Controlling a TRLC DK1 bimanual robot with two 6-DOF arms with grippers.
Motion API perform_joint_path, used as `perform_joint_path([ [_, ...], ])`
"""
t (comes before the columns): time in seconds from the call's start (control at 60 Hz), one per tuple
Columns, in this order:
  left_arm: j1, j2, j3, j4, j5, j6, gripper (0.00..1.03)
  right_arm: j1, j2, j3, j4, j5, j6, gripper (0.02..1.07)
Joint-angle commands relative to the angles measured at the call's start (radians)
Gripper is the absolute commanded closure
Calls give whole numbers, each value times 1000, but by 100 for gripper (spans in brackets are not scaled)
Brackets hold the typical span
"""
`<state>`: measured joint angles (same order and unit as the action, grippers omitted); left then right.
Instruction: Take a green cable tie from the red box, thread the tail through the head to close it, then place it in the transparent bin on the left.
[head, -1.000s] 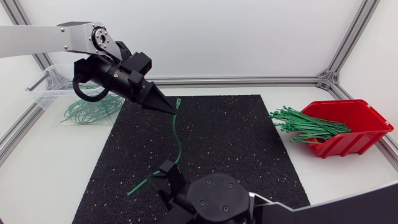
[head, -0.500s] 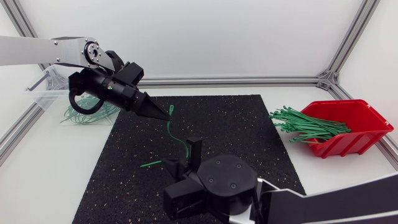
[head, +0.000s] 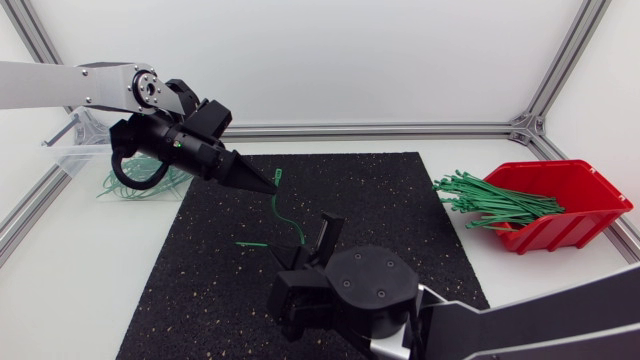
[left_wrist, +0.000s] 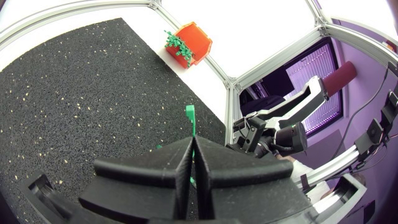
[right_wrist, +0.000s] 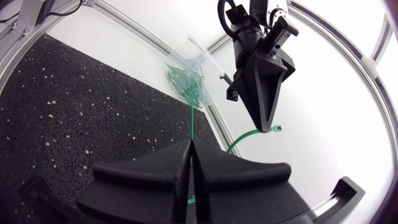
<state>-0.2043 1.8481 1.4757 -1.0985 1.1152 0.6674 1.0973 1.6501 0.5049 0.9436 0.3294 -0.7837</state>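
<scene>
A green cable tie (head: 284, 212) hangs over the black mat (head: 400, 200), held at both ends. My left gripper (head: 270, 183) is shut on it just below its head (head: 277, 176), which pokes out past the fingertips (left_wrist: 189, 112). From there the strap curves down to my right gripper (head: 318, 245), shut on the tail part, whose free end (head: 248, 243) points left. In the right wrist view the strap (right_wrist: 193, 106) runs ahead from between the shut fingers, with my left gripper (right_wrist: 267, 127) close ahead. The red box (head: 570, 205) of loose ties (head: 495, 200) is at the right, the transparent bin (head: 70, 150) at the far left.
A bunch of closed green ties (head: 140, 180) lies at the bin beside the mat's left edge. Aluminium frame rails (head: 400, 129) border the table at the back and sides. My right arm's big black wrist (head: 365, 295) covers the mat's front middle.
My right gripper has turned and moved right and up, bending the tie more and swinging its tail to the left. My left gripper has shifted slightly left and down with the head.
</scene>
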Motion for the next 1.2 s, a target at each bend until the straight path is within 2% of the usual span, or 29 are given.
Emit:
perform_joint_path([
  [0.0,-7,-21,-25,-6,9,23,100,-4,19,-26,18,19,23,102],
  [0.117,-7,-24,-26,-6,9,21,100,-1,16,-43,47,20,-8,102],
  [0.167,-7,-26,-29,-6,11,21,100,1,7,-66,63,-32,-23,102],
  [0.367,-12,-32,-32,-6,12,21,100,6,-33,-62,43,-21,-9,102],
  [0.417,-12,-33,-34,-6,14,21,100,6,-52,-60,41,-9,-3,102],
  [0.567,-14,-41,-41,-6,15,18,100,36,-90,-71,67,125,-37,102],
  [0.817,-17,-50,-43,-6,15,9,100,38,-190,-85,73,146,-37,102],
  [0.95,-21,-56,-48,-1,18,8,100,39,-216,-52,58,165,23,102],
  [1.033,-24,-59,-49,0,23,8,100,44,-246,-22,-31,186,109,102],
  [1.117,-26,-69,-54,6,32,8,100,42,-291,20,-197,186,230,102],
  [1.183,-26,-73,-57,8,35,8,100,42,-308,34,-244,186,270,102],
])
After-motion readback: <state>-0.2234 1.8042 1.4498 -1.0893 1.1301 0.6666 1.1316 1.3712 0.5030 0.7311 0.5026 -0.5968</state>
